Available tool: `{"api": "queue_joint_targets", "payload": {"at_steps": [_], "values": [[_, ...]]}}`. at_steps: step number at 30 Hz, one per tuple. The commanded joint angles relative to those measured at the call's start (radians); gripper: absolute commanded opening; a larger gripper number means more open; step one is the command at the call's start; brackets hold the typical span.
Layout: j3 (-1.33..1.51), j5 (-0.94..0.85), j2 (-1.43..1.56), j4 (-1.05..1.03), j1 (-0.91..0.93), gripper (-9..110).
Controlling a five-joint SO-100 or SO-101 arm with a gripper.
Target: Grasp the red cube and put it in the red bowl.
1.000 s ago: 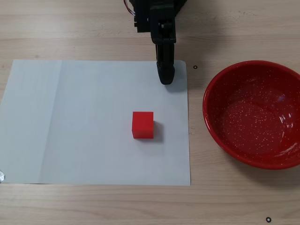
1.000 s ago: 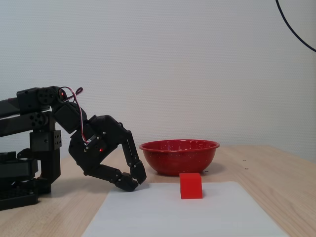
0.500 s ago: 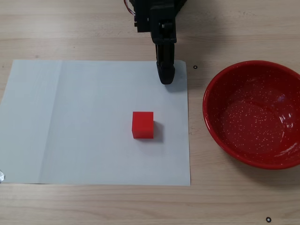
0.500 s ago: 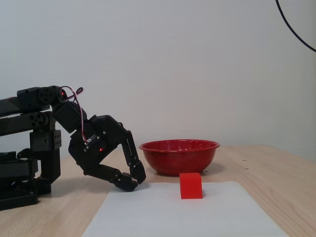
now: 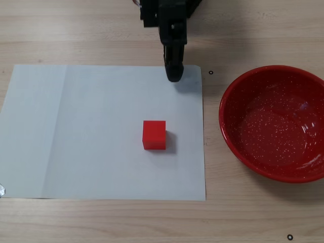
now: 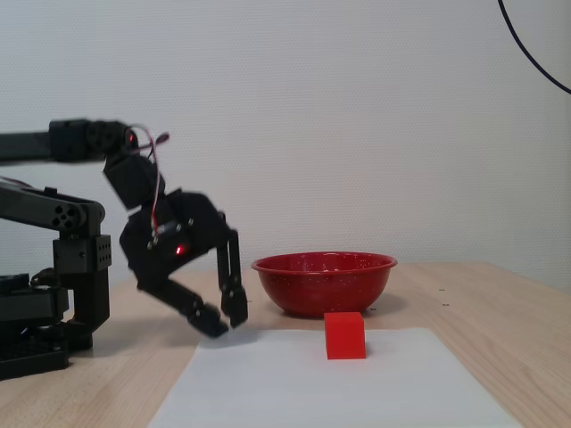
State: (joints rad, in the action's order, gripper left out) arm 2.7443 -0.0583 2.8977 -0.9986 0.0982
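Done: nothing I can see; red cube [image 5: 154, 134] sits on the paper sheet [image 5: 76, 131] mid-table.
Gripper [image 6: 225, 319]: slightly parted, empty (near the table's arm-side edge).
Left: reach, grasp, carry to red bowl [image 5: 238, 147].

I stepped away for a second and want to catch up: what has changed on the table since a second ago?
The gripper has lifted off the table and its jaws have started to part; from above its tip has drawn back toward the arm's base. It holds nothing. The red cube on the white paper and the red bowl have not moved.
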Motion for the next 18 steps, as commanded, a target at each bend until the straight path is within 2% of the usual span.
{"api": "queue_joint_targets", "payload": {"at_steps": [1, 18], "values": [[-0.169, 0.023, -0.046, -0.018, -0.020, 0], [-0.664, 0.087, -0.449, -0.199, -0.071, 0]]}}
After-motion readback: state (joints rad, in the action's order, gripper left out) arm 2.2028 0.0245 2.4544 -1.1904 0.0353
